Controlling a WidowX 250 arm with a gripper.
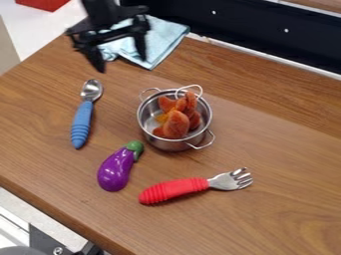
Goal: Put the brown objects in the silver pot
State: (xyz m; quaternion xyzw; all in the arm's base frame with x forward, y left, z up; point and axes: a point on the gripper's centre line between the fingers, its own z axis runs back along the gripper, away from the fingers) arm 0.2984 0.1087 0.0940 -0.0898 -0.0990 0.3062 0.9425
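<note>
My gripper [121, 62] hangs at the upper left over the table's back edge and a blue cloth, its two fingers apart with nothing between them. The silver pot [174, 144] stands near the middle of the table, to the right of and below the gripper. Inside the pot lie reddish-brown objects [176, 123], some reaching up to the rim at its back right. A small orange-yellow patch shows among them.
A blue-handled spoon [82, 119] lies left of the pot. A purple eggplant [116, 169] and a red-handled fork [174, 190] lie in front of it. The light blue cloth [163, 40] lies at the table's back edge, near a dark panel [250, 30].
</note>
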